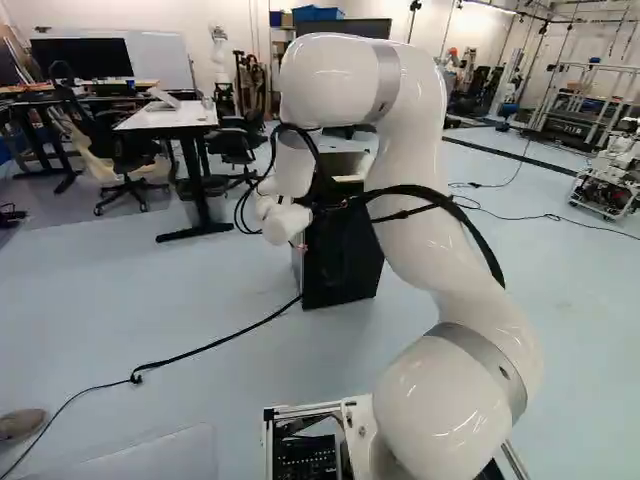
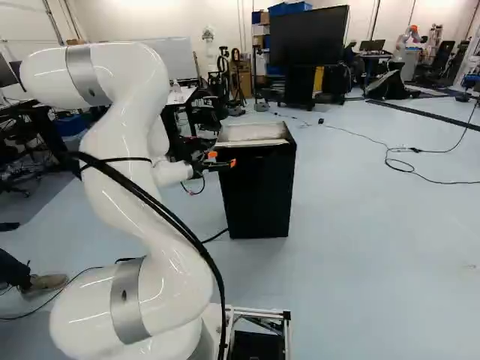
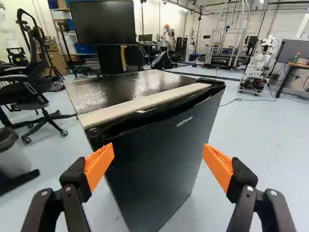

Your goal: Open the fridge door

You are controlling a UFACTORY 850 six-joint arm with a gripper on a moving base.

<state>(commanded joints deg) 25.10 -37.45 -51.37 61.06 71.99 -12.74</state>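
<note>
The gripper (image 2: 213,163) reaches toward the black fridge (image 2: 258,191) from its left in the right base view. In the wrist view the gripper (image 3: 158,163) stands wide open, its orange pads apart with nothing gripped. Ahead of it is the fridge door (image 3: 159,159), flat, black and closed, with a dark rim along its upper edge. The fridge top (image 3: 130,89) shows a light strip next to the door. In the left base view the fridge (image 1: 342,255) is partly behind the arm. Whether the pads touch the door cannot be told.
A white-topped table (image 1: 168,115) and office chairs (image 1: 115,150) stand left of the fridge. A bin (image 3: 13,152) is near it in the wrist view. A dark cable (image 1: 215,345) crosses the floor. A large screen (image 2: 309,37) stands behind. A shoe (image 2: 46,283) shows at the left.
</note>
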